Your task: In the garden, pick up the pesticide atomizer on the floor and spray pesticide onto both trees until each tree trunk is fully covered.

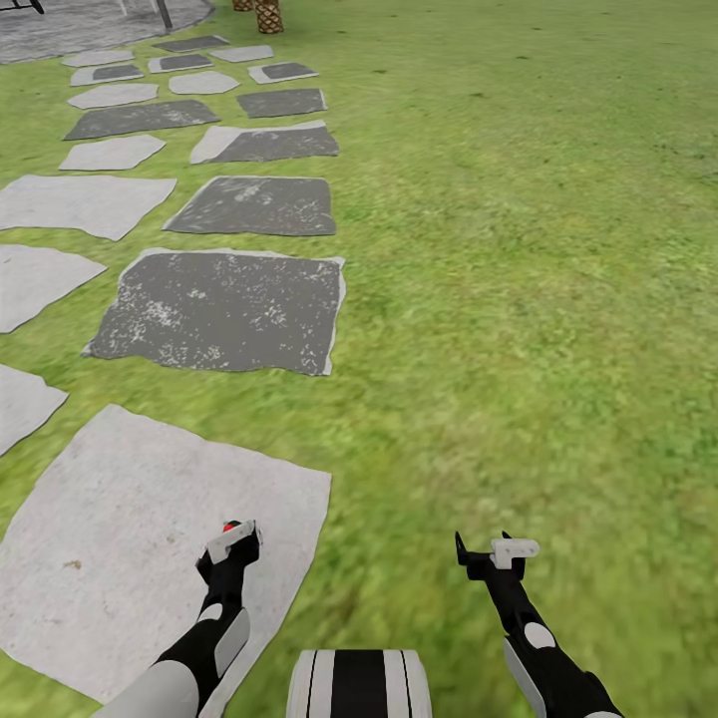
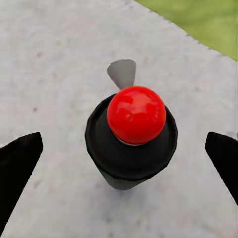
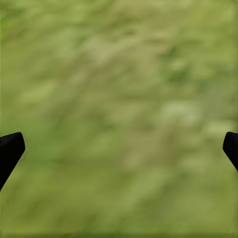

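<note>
Atomizer look: the pesticide atomizer [image 2: 131,141] is seen from above in the left wrist view as a round black body with a glossy red ball-shaped cap on top and a small grey tab poking out from behind the cap.
Atomizer place: it stands upright on a pale grey paving slab [image 1: 130,519], toward that slab's far right corner; grass begins past the slab's corner in the left wrist view.
Left claw: the left claw [image 1: 231,543] hangs directly over the atomizer, its two dark fingers [image 2: 17,163] spread wide on either side, well clear of the black body and holding nothing.
Right claw: the right claw [image 1: 496,553] is over bare lawn [image 1: 538,299]; its fingertips [image 3: 9,151] sit at opposite edges of the right wrist view, wide apart, with nothing between them but blurred grass.
Hard to make out: from the head view only a red speck of the cap shows at the left claw; the atomizer's lower body is hidden behind the claw.
Cut off: a scaly brown palm trunk [image 1: 268,16] is clipped by the far edge of the head view.
Paving: darker and lighter slabs run away across the lawn's left side.
</note>
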{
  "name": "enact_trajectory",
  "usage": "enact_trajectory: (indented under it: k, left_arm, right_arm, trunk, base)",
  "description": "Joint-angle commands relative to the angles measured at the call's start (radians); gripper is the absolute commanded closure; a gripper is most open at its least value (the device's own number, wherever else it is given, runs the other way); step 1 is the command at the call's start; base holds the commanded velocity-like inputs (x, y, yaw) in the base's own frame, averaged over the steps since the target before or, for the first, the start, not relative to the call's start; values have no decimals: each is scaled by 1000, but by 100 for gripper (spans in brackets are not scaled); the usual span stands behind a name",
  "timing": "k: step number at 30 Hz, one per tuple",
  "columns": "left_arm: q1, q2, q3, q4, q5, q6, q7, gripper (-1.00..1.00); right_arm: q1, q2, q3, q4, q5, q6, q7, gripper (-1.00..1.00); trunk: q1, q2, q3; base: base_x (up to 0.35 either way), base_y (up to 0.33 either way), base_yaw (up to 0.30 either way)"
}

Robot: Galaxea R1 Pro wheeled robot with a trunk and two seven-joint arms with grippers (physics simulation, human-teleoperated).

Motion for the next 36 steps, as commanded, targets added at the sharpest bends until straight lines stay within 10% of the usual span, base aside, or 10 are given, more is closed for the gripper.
enact_trajectory:
  k: [1, 25, 36]
  left_arm:
    - [0, 0, 0, 0, 0, 0, 0, 100]
    - [0, 1, 0, -7, 0, -2, 0, 100]
    - [0, 1, -1, -5, 0, 0, 0, 100]
  right_arm:
    - [0, 0, 0, 0, 0, 0, 0, -100]
    - [0, 0, 0, 0, 0, 0, 0, -100]
    - [0, 2, 0, 1, 0, -1, 0, -100]
  trunk:
    - [0, 0, 0]
    - [0, 0, 0]
    - [-5, 3, 44]
  base:
    - [0, 0, 0]
    - [0, 0, 0]
    - [0, 0, 0]
